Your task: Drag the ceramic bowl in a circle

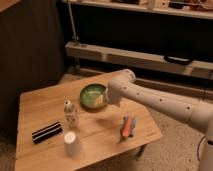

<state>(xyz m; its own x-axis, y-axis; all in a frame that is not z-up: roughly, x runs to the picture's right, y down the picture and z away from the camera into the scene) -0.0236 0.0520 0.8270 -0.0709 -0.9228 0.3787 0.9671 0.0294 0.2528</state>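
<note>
The ceramic bowl (90, 95) is a shallow, glossy green dish standing at the back middle of the wooden table (45, 102). My white arm reaches in from the right. Its gripper (103, 100) hangs at the bowl's right rim, partly covering that edge, with the jaws standing wide and nothing held between them. It is above the rim, not touching it.
A small bottle (70, 113) stands just front-left of the bowl. An upturned white cup (71, 143) sits near the front edge, a black striped packet (46, 132) at the left, and an orange and green packet (127, 126) at the front right. Metal shelving runs behind.
</note>
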